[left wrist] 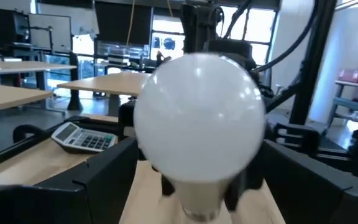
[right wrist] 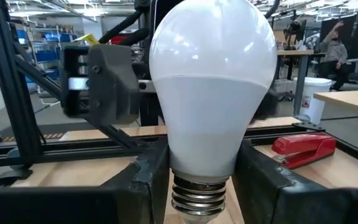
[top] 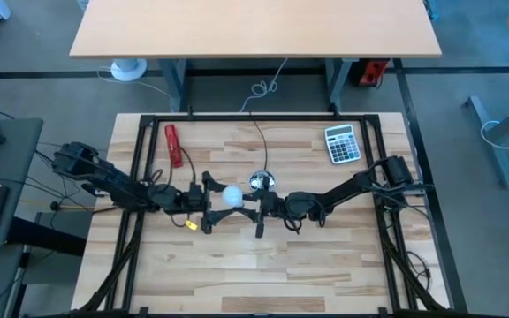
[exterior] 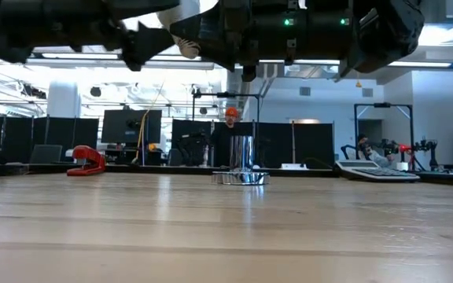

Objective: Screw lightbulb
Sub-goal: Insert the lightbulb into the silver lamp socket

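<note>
Wood table (top: 325,265): my right gripper (top: 253,206) clamps the lightbulb (top: 231,195), left gripper (top: 208,202) open around it; I keep the base plumb left of the socket (top: 260,182).

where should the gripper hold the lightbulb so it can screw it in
Grip the lightbulb at its narrow neck just above the threads, coming from the side. The right gripper already clamps it there, leaving the screw base free.
</note>
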